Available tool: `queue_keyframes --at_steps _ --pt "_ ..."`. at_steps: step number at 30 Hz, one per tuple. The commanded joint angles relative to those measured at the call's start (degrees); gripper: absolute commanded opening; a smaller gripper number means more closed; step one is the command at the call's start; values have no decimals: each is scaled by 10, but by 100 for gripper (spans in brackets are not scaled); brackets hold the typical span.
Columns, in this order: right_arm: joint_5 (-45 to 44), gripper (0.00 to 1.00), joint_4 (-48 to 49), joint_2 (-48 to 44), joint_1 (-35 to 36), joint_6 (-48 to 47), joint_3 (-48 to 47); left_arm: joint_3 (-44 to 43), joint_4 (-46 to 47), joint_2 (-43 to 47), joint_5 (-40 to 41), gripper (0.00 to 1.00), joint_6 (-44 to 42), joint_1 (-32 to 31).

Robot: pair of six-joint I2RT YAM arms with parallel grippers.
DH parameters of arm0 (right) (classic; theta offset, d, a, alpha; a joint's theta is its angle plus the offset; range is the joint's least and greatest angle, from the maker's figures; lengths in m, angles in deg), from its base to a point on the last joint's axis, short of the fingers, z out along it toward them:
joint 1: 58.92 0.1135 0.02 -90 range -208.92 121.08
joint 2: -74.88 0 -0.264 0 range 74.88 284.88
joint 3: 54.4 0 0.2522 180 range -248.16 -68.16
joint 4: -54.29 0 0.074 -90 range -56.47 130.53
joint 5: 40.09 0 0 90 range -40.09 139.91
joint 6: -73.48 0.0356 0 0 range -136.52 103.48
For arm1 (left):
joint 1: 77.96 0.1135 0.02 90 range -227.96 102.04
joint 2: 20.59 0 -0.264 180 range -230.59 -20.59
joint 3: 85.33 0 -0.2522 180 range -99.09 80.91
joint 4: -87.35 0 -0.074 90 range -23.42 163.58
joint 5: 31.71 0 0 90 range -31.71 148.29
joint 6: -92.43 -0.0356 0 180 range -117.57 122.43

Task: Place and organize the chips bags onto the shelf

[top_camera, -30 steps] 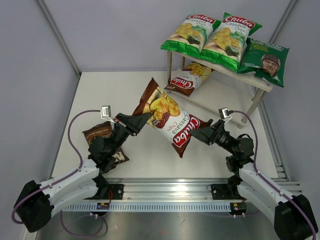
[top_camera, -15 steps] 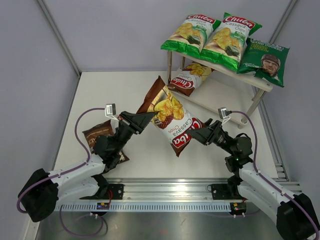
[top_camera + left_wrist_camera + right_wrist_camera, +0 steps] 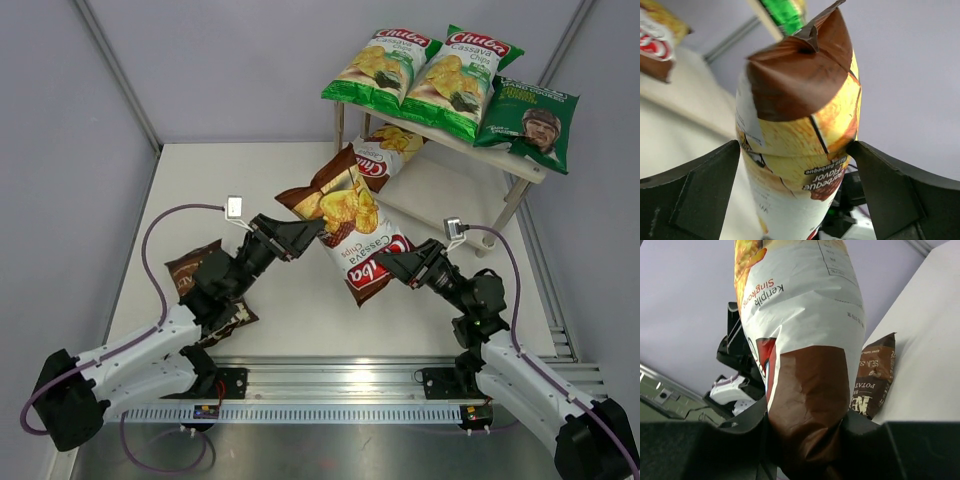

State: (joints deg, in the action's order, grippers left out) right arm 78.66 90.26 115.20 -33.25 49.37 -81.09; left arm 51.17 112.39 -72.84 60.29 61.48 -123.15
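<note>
The left arm [image 3: 150, 345] and right arm [image 3: 520, 365] rise from their bases and lean inward toward each other. The left pincer [image 3: 306, 233] points right, its jaws spread wide apart. The right pincer [image 3: 388, 264] points left, its jaws pinched on the lower end of a chips bag [image 3: 352, 225].

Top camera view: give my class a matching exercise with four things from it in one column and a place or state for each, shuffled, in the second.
Column one
1. left hand
2. right hand
3. portrait bag
4. dark brown bag

Column two
a. lying on the table
b. shut on the red-brown bag
c. right end of the shelf top
d. open

Pairs: 1-d, 2-b, 3-c, 4-a
</note>
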Motion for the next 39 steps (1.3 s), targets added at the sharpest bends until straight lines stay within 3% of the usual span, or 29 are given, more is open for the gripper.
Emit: queue_keyframes --at_steps 1,8,11,17,25,28,30,34,39 --pt "-47 27 -2 -36 9 7 6 -41 -200 35 68 99 -88 -5" --pt "-225 24 -196 -146 9 49 30 -82 -456 128 220 99 -167 -3" --pt "-309 22 -261 -199 9 118 54 -108 -528 163 252 99 -200 -1" --pt "-412 22 -344 -255 9 151 54 -129 -617 239 285 99 -241 -1" --pt "-504 23 -372 -263 9 165 46 -155 -701 289 318 99 -278 0" --pt "-558 22 -354 -246 10 184 51 -173 -737 288 305 99 -290 -1" --pt "-583 22 -343 -226 9 173 41 -196 -753 278 253 99 -313 -1" --pt "-644 22 -278 -135 9 149 20 -249 -817 237 190 99 -357 -1" --pt "-694 23 -196 -4 9 196 4 -235 -837 237 198 99 -399 -1"
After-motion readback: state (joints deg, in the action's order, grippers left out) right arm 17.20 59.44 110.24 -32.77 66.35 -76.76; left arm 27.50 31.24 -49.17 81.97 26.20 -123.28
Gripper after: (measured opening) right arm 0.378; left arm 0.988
